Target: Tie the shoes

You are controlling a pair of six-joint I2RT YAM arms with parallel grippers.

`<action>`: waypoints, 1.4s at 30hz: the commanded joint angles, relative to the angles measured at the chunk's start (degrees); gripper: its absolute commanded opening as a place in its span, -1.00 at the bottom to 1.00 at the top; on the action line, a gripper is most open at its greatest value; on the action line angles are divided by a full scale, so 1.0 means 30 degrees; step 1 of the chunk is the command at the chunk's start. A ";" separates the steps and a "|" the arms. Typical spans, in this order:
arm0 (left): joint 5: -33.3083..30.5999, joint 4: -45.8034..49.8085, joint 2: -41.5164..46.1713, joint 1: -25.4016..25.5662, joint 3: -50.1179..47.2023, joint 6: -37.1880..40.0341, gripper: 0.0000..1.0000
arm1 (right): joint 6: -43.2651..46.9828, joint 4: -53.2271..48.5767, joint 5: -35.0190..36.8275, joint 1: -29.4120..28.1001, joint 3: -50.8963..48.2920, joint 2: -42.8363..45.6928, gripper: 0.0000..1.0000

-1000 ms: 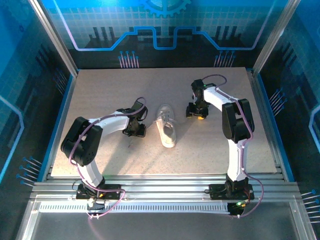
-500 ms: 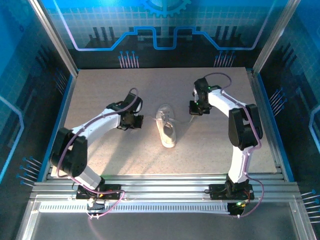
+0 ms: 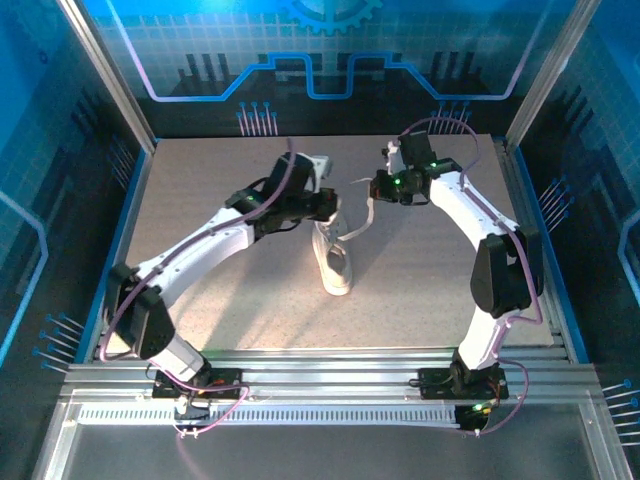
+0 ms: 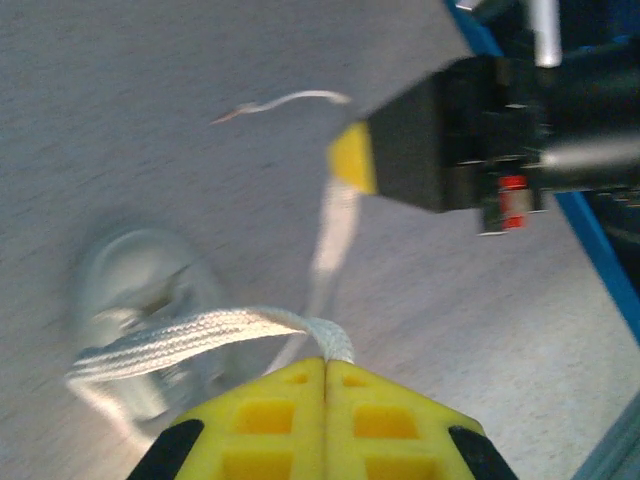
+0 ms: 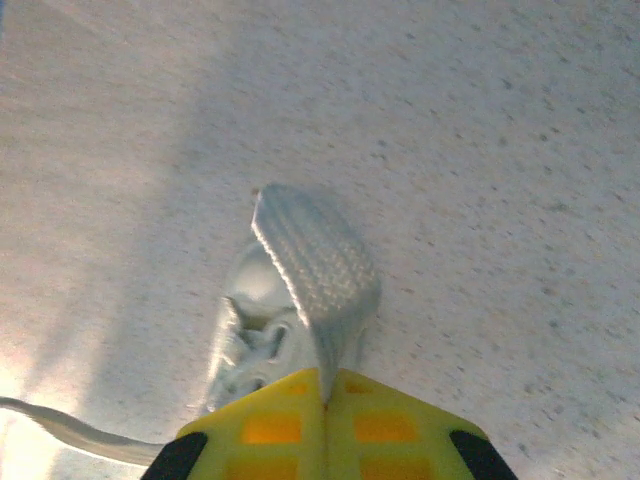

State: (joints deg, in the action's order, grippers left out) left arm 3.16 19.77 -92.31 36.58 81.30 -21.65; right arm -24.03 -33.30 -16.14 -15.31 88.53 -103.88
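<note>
The small white shoe lies on the table with its heel toward the arms. My left gripper hovers over its toe, shut on a white lace that runs in a slack bend down to the blurred shoe. In the left wrist view the left gripper has its yellow pads pressed together on that lace. My right gripper hangs behind and right of the shoe. In the right wrist view the right gripper is shut on a flat lace loop above the shoe.
The speckled grey table is bare around the shoe. A loose lace end lies on it beyond the right gripper's black body. Blue walls and metal posts stand at the table's sides and back.
Both grippers closed on laces beside the shoe, then rose and moved toward the back, drawing the laces up off the table. The left arm swung right, over the shoe's toe.
</note>
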 commanded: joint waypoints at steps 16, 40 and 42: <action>0.1755 -0.3530 -0.6582 0.1591 0.1994 0.2935 -0.19 | -0.1316 -0.1025 -0.2008 0.0444 0.1606 -0.1450 -1.00; 0.8773 -1.7685 -0.2809 -0.2789 -0.9000 0.8681 0.35 | -0.1184 0.0626 -0.3259 -0.0502 0.0528 0.0426 -1.00; 0.9233 -1.9074 -0.3412 -0.2792 -0.9120 0.9077 0.37 | -0.1248 0.0798 -0.3304 -0.0764 0.0412 0.0601 -1.00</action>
State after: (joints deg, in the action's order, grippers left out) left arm 26.20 -24.64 -100.29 27.99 55.20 1.39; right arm -27.46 -32.75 -24.34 -16.25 90.70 -104.36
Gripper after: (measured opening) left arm 0.684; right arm 0.041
